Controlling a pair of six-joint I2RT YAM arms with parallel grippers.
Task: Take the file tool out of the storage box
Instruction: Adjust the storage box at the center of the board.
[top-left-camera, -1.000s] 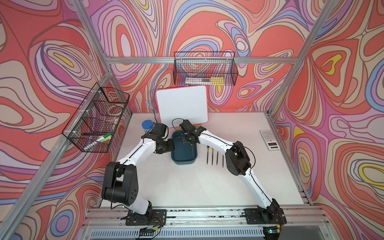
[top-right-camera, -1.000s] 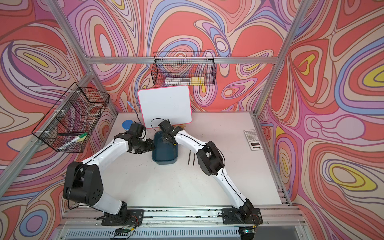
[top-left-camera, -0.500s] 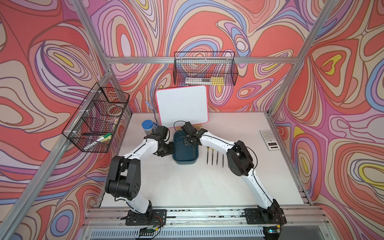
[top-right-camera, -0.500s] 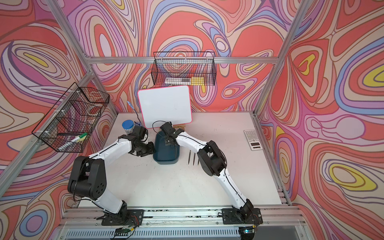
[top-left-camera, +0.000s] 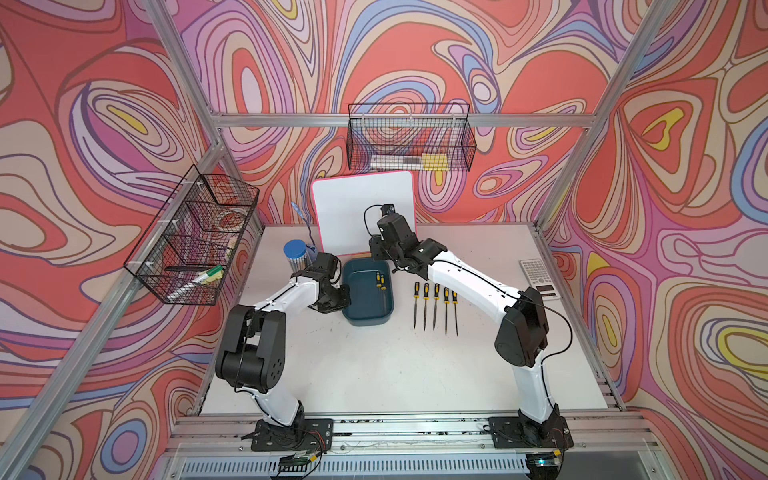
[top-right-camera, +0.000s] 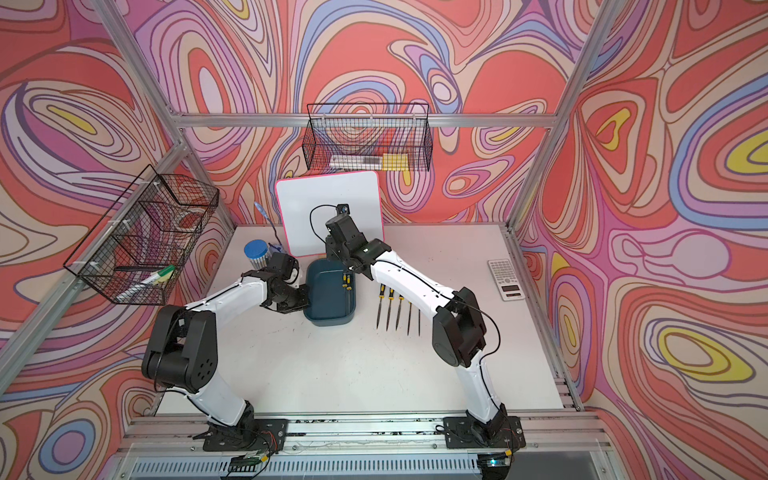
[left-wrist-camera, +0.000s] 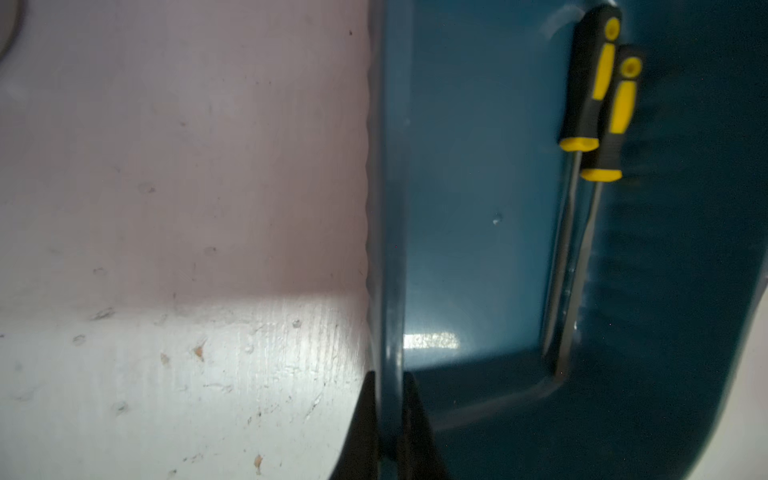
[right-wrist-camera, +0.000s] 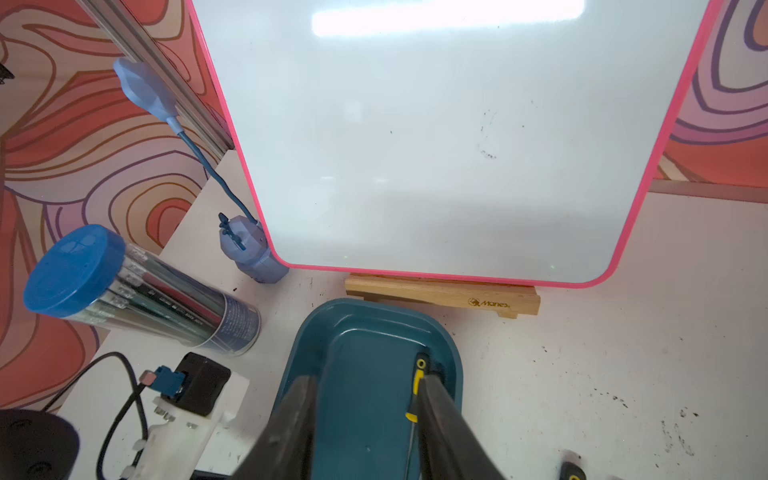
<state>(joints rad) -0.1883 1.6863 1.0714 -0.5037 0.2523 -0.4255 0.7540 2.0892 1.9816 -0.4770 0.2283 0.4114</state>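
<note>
Teal storage box (top-left-camera: 366, 305) — two file tools (left-wrist-camera: 588, 91) inside.

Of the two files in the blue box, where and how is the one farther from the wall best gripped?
Take this file by its thick black-and-yellow handle, straight down from above, closing across it. It lies flat on the floor of the box with the second file close beside it and the wall behind, so a sideways approach looks blocked, and the thin blade offers little hold.

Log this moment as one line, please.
left gripper: shut on storage box rim | right gripper: open over box | files in box: two | files on table: five
</note>
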